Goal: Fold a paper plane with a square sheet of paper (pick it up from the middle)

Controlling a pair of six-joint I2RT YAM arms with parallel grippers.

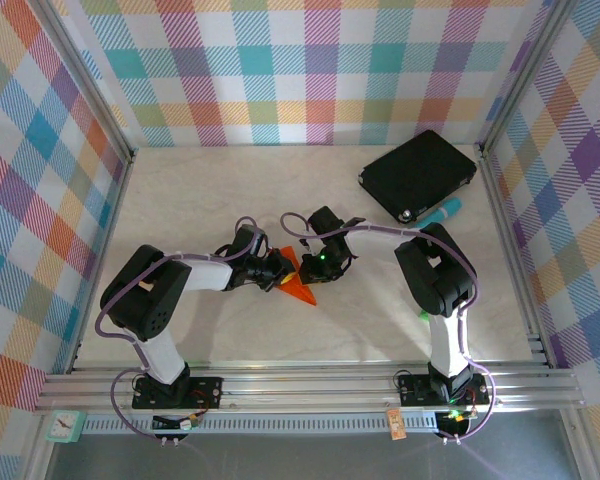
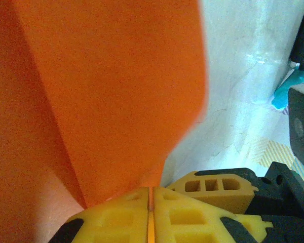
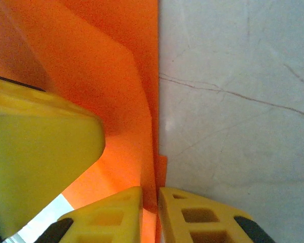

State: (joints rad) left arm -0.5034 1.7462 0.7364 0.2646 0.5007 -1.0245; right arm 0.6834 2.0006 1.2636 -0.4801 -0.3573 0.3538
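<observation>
The square sheet of paper stands folded into a narrow orange paper plane at the middle of the table, its tip pointing to the near right. My left gripper is shut on it from the left. Its yellow fingertips pinch a thin edge of the orange paper. My right gripper is shut on it from the right, its jaws closed on the upright centre fold of the paper plane. The two grippers almost touch. A left finger shows beside the right jaws.
A black rectangular pad lies at the back right with a teal object at its near edge. A small green thing peeks out behind the right arm. Plaid walls and metal rails close in the table on three sides.
</observation>
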